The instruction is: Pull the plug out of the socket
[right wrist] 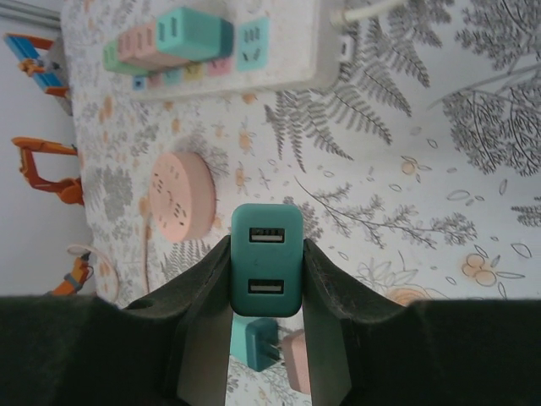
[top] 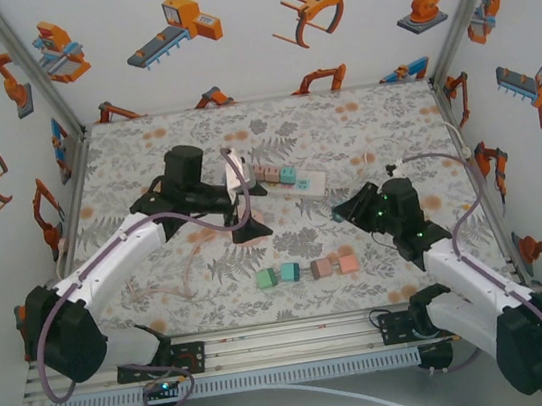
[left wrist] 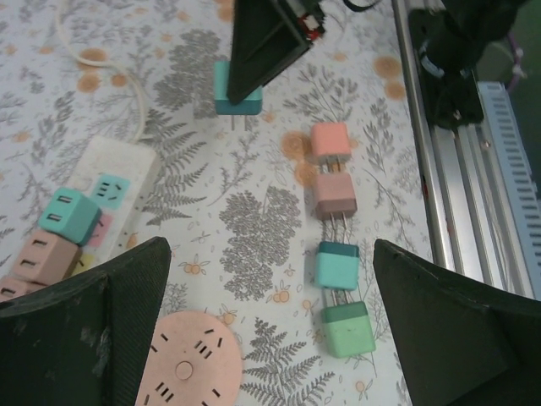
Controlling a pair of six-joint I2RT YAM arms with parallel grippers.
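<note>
Right gripper (right wrist: 266, 247) around teal plug (right wrist: 266, 283)

A white power strip (top: 311, 183) lies flat at the far middle of the tabletop. A teal cube plug (left wrist: 69, 216) and a tan-pink plug (left wrist: 38, 258) sit side by side in it, next to a bare teal-faced outlet. A teal two-port USB plug (right wrist: 265, 271) is off the strip, pinched upright in the right claw (right wrist: 265, 245) with its prongs pointing down. Nearer the arms, four loose plugs lie in a row: green (top: 267, 278), teal (top: 288, 272), mauve (top: 321, 268) and salmon (top: 346, 262).
</note>
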